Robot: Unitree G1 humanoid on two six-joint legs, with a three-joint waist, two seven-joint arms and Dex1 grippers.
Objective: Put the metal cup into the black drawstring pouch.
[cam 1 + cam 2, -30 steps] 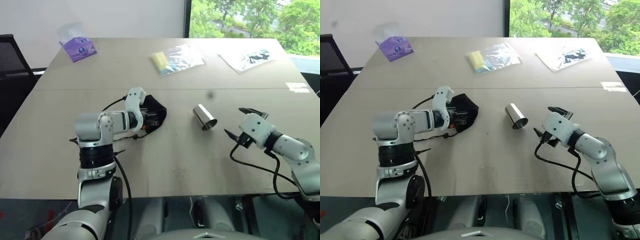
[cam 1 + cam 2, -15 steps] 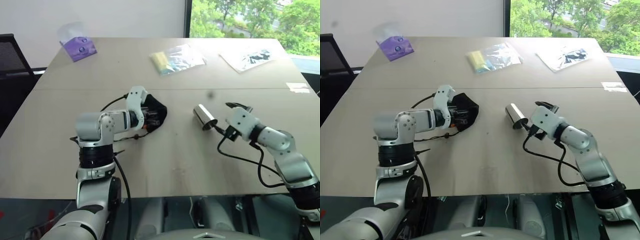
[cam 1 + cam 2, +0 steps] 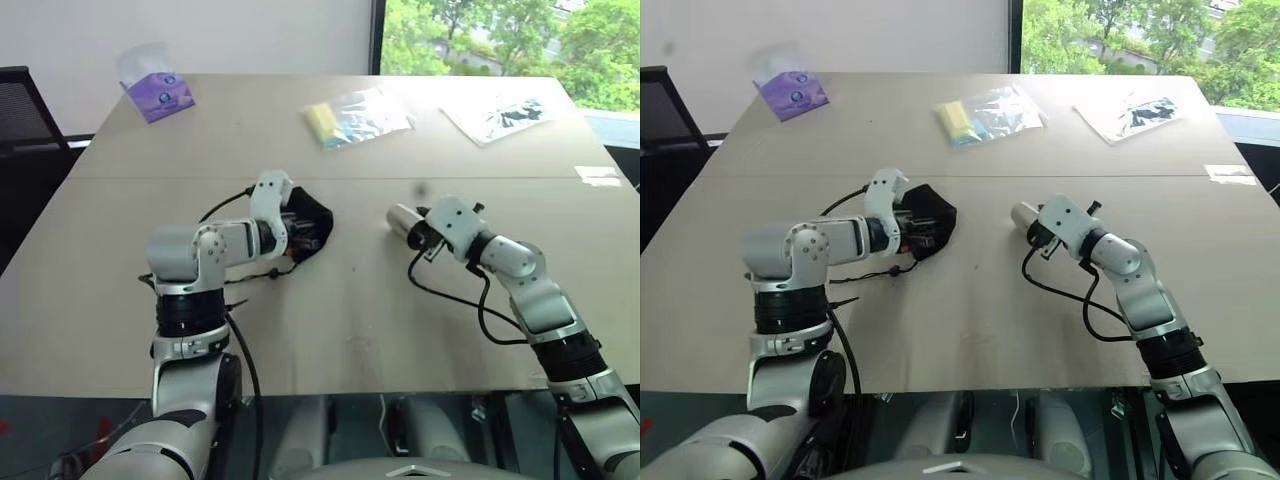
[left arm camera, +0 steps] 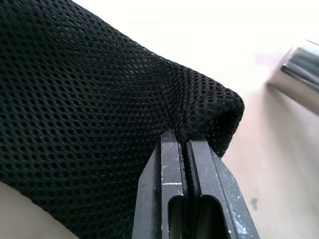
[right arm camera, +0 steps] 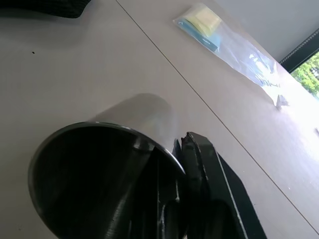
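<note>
Right gripper [image 5: 174, 191] has swung in from the table's right side and closed on the rim of the metal cup [image 3: 403, 219]: one finger inside the mouth, one outside. The cup lies on its side on the table [image 3: 330, 330], well right of the pouch. Left gripper [image 4: 185, 144] stays pinched on the black drawstring pouch [image 3: 310, 222]. Cup is grasped; carrying it over comes next. Beyond lie a plastic bag [image 3: 358, 116] and a purple tissue pack [image 3: 157, 96].
</note>
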